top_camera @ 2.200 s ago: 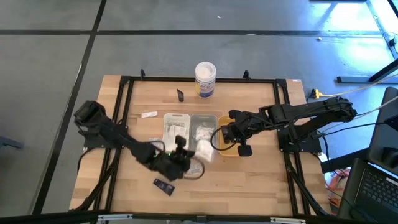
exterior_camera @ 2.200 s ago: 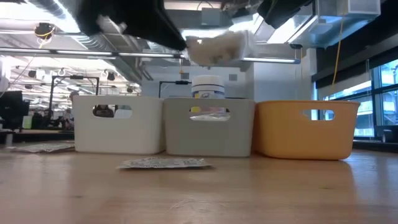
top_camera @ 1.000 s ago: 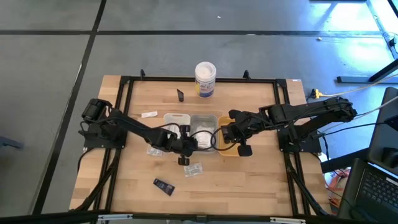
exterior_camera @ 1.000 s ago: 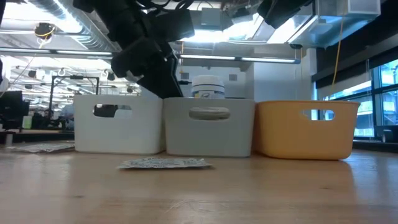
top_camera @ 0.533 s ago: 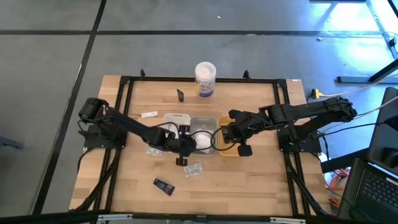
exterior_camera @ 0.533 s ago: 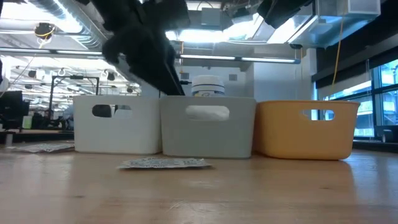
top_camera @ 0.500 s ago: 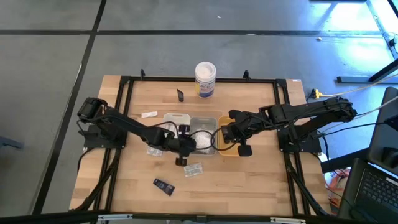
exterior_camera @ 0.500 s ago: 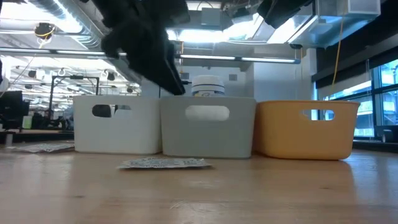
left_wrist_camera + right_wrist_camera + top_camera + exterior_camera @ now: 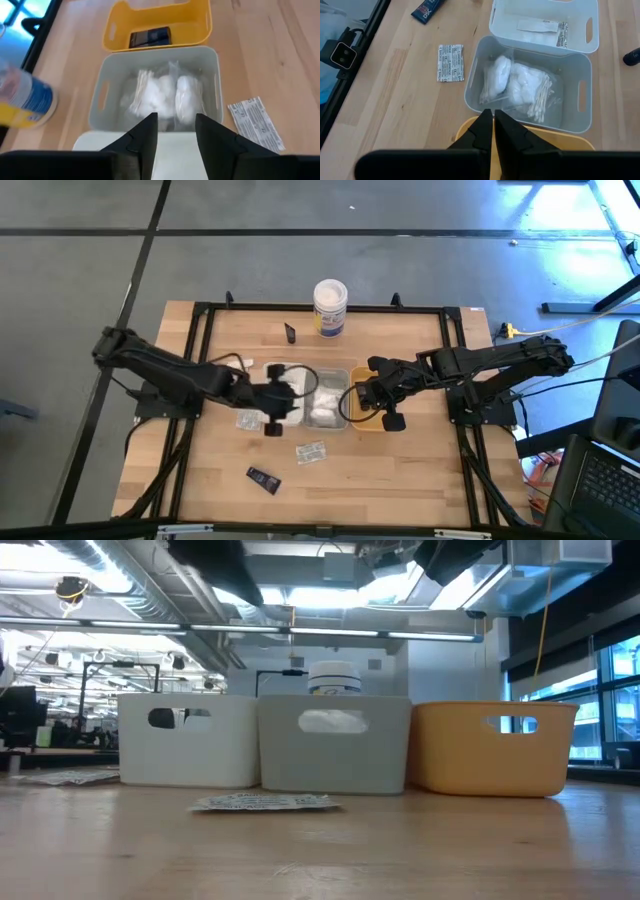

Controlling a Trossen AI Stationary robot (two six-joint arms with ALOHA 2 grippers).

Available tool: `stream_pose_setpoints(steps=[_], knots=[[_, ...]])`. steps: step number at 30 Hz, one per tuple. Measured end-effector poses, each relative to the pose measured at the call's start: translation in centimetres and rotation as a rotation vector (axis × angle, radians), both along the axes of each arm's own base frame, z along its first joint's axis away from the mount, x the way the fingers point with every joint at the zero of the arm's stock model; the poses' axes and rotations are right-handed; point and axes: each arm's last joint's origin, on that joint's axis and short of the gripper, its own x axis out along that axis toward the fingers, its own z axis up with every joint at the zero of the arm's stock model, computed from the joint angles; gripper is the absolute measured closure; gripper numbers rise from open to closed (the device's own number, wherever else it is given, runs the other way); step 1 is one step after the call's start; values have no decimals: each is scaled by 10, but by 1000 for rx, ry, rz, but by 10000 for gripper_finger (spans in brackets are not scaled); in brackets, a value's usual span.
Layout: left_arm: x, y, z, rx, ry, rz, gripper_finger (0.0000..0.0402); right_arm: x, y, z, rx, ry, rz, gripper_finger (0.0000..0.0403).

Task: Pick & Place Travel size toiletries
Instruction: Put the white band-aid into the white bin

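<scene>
Nearest the table's (image 9: 400,480) front edge lies a small dark tube (image 9: 264,477), then a silvery printed sachet (image 9: 311,451). Behind them stand the three trays. The left gripper (image 9: 283,395) hangs over the white tray (image 9: 272,369), jaws open and empty. White wrapped bundles (image 9: 167,95) lie in the grey tray (image 9: 214,82). The right gripper (image 9: 357,398) hovers at the orange tray (image 9: 202,27), jaws closed on nothing; a dark packet (image 9: 149,37) lies inside. Farther back stand a black tube (image 9: 290,332) and the white tub (image 9: 330,307).

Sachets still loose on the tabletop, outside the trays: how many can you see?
3: one sachet in front of the grey tray, one by the white tray's front-left corner, one behind-left of it. The left arm may hide others.
</scene>
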Motion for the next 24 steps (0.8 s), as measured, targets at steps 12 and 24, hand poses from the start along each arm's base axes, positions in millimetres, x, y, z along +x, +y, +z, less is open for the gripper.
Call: stream_pose_setpoints(steps=[12, 24], knots=[[-48, 14, 18, -20, 115, 74, 274, 0, 0, 0, 0, 0, 0, 381], [-78, 27, 7, 46, 303, 397, 274, 0, 0, 0, 1, 0, -1, 381]])
